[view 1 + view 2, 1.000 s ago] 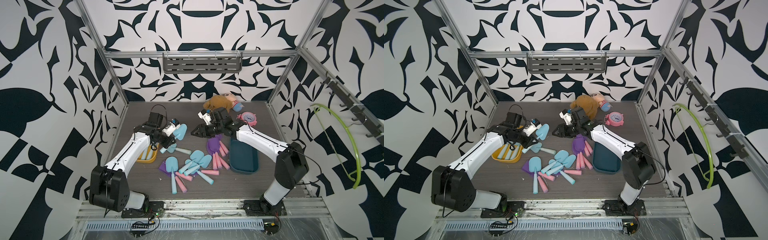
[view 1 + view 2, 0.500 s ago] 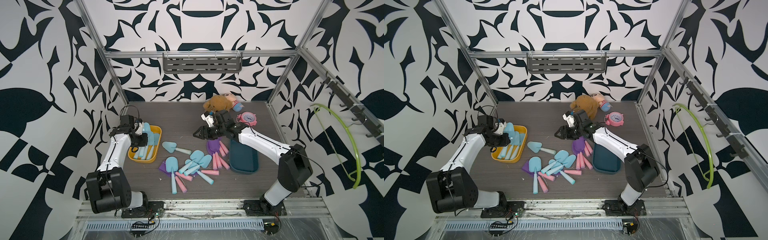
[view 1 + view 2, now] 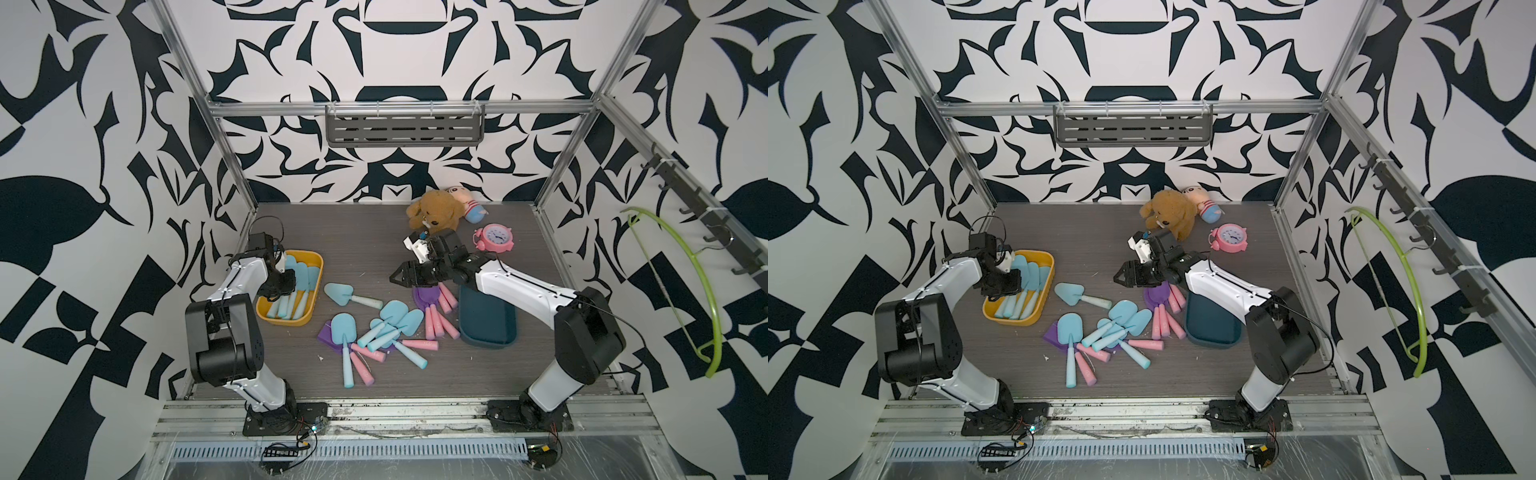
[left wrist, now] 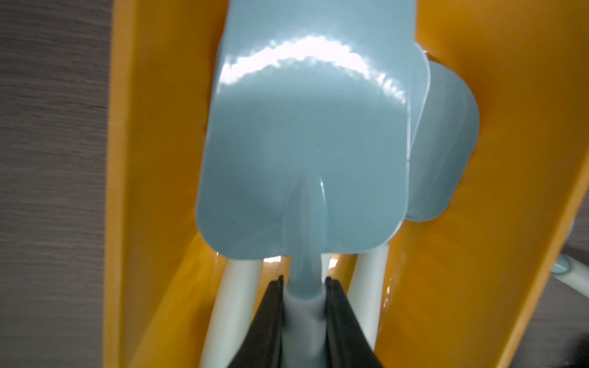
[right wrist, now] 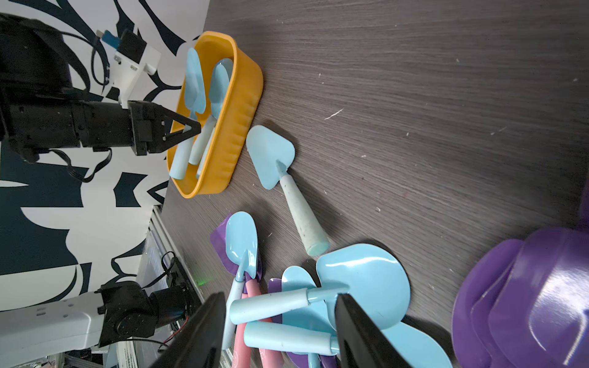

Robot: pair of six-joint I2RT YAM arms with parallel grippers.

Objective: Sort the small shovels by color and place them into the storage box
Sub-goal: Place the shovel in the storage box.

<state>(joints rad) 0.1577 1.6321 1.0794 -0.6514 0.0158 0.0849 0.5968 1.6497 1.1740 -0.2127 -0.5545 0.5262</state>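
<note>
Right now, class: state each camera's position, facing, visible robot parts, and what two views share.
Top views: high, in front, looking down at the table; left arm, right arm show.
Left wrist: on left arm, facing into the yellow box; left tool grips a blue shovel.
Right wrist: on right arm, facing loose shovels; open right tool shows.
Shared: all show the yellow box.

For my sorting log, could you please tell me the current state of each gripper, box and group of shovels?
left gripper: shut on the held shovel, down in the yellow box.
held shovel: gripped at the handle, lying over other blue ones.
yellow box: holds only blue shovels.
right gripper: open, empty.
dark teal box: nothing visible inside.
lone blue shovel: flat on the table.
mixed pile: unsorted, blue and purple overlapping.
</note>
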